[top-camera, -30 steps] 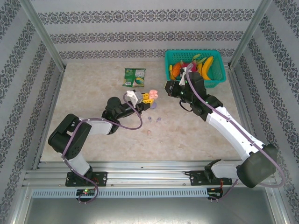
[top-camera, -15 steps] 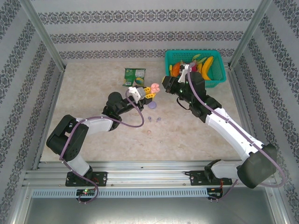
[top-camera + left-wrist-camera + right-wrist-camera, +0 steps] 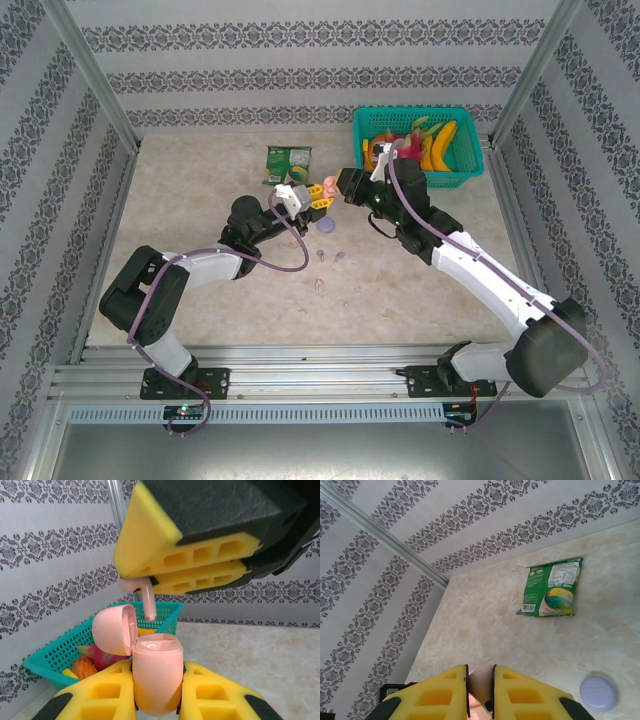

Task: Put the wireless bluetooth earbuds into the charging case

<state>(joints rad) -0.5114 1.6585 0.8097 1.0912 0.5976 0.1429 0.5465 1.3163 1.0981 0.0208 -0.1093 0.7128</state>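
Charging case point(image 3: 155, 680) – pale pink plastic, smooth and glossy, with a bright highlight on its top; hinged lid point(image 3: 116, 629) the same, duller inside
Pink earbud point(image 3: 149, 602) – smooth plastic, slight sheen
Left gripper point(image 3: 156, 700), right gripper point(image 3: 480, 682): fingers point(image 3: 95, 700) of yellow moulded plastic, matt, cored with open cells; black matt housings
Basket point(image 3: 468, 175), 1 o'clock on the table: teal plastic mesh
Snack packet point(image 3: 551, 587): printed film, glossy, lightly crinkled
Lilac case point(image 3: 598, 693): smooth plastic, soft sheen
Table point(image 3: 180, 200): marble-look top, smooth, low sheen
Frame post point(image 3: 92, 72): brushed metal
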